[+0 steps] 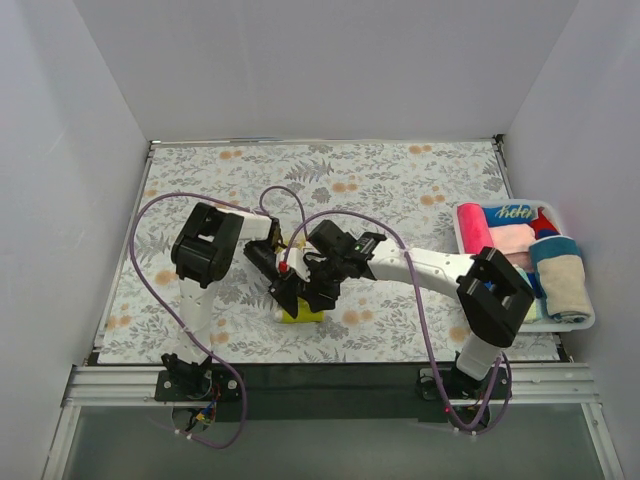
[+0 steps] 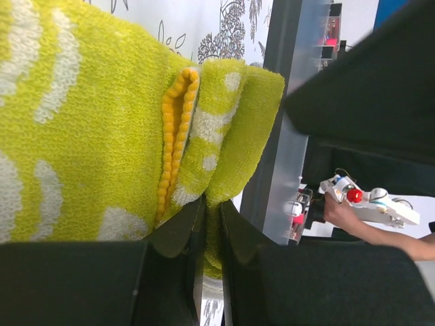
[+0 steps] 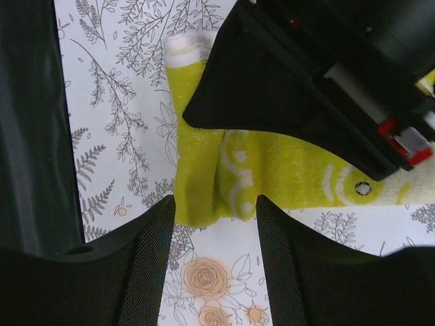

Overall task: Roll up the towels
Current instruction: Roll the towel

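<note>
1 yellow towel [image 2: 102, 136]: looped terry, white marks, folded
Left gripper [image 2: 212, 207]: pinching its fold
Right gripper [image 3: 214, 204]: fingers apart, astride its end
1 basket [image 1: 572, 326]: at least 4 towels [image 1: 562, 285]

Plain white walls [image 1: 320, 60] enclose the desk [image 1: 250, 170] on three sides. A floral covering [image 1: 420, 175], grey leaves and orange blossoms, lies over it. An aluminium rail [image 1: 110, 385] lines its near edge. The light is even and soft.

A floral table covering [image 1: 400, 190] lies flat; a white slotted basket [image 1: 510, 203] sits at its right edge.
</note>
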